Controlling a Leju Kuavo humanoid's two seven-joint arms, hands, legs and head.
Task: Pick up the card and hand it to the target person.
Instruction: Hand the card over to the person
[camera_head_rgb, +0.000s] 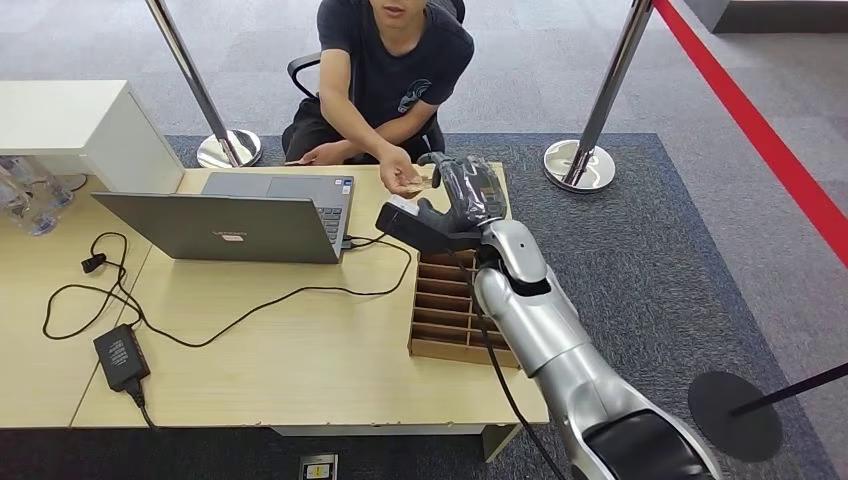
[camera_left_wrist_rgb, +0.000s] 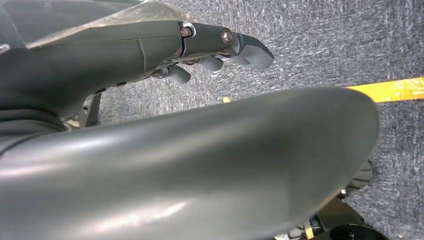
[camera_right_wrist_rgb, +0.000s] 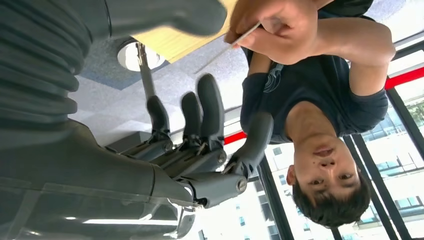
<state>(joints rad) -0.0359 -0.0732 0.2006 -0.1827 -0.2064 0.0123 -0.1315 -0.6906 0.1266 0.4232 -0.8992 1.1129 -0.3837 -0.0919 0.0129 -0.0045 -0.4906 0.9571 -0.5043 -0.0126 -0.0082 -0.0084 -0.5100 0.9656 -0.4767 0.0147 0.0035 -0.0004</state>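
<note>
At far counter edge (camera_head_rgb: 300, 400), card (camera_head_rgb: 418, 184) sits pinched in person's hand (camera_head_rgb: 400, 176), just beside right hand (camera_head_rgb: 468, 190). Right hand fingers (camera_right_wrist_rgb: 210, 107) spread, gripping nothing. Left hand (camera_left_wrist_rgb: 220, 47) hangs low, fingers open, empty.

robot hand (camera_right_wrist_rgb: 200, 145) empty, person's hand (camera_right_wrist_rgb: 275, 25) holding card (camera_right_wrist_rgb: 245, 36)
</note>
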